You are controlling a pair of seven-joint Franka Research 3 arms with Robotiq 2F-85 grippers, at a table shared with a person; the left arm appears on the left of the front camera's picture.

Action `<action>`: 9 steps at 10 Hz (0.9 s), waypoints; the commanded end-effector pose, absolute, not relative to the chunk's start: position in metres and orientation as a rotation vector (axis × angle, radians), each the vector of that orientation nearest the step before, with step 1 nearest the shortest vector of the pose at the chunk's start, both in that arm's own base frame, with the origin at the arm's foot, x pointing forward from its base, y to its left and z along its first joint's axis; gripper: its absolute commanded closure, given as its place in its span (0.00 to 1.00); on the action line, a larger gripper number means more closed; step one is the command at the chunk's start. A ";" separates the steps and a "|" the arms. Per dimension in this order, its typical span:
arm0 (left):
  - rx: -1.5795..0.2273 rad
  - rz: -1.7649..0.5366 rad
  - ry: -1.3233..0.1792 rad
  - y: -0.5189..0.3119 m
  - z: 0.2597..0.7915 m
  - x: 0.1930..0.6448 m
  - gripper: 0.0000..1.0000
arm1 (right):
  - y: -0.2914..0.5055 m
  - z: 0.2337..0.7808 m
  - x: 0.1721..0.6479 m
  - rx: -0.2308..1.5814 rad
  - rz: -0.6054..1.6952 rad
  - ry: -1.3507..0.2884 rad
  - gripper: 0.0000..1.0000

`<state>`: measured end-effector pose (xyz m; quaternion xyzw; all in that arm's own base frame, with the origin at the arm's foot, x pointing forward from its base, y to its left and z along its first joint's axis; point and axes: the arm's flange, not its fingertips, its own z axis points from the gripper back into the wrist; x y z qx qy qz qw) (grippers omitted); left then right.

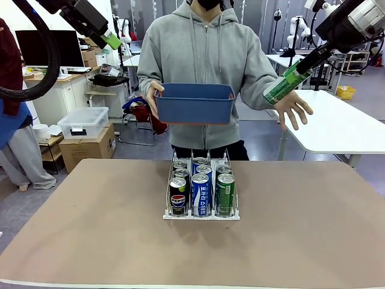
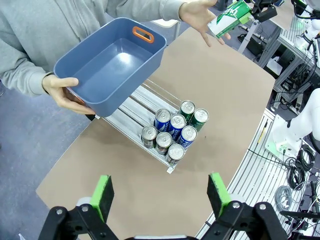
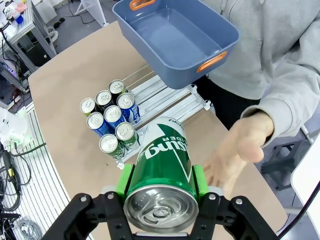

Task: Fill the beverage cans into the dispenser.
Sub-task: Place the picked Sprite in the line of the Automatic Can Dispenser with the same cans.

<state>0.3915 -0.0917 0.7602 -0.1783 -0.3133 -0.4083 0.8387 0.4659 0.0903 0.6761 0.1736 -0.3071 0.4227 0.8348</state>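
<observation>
The white wire dispenser stands mid-table with several beverage cans in its lanes: black, blue and green. My right gripper is high at the right, shut on a green can held tilted above the person's open hand. In the right wrist view the green can sits between my green pads, over the dispenser and the hand. My left gripper hangs open and empty high above the cans, also seen up at the left gripper.
The person stands at the far side and holds an empty blue bin in one hand above the dispenser's far end. The bin has orange handles. Bare brown table lies on both sides of the rack.
</observation>
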 end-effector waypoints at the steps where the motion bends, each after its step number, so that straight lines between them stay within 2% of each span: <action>1: -0.379 -0.862 -0.662 -0.090 0.760 0.391 0.00 | 0.090 0.677 0.465 0.365 0.903 -0.655 1.00; 7: -0.379 -0.862 -0.662 -0.090 0.760 0.391 0.00 | 0.090 0.677 0.465 0.365 0.903 -0.655 1.00; 8: -0.379 -0.862 -0.662 -0.090 0.760 0.391 0.00 | 0.090 0.676 0.466 0.368 0.895 -0.650 0.42; 9: -0.379 -0.862 -0.662 -0.090 0.760 0.391 0.00 | 0.095 0.674 0.454 0.352 0.817 -0.626 0.42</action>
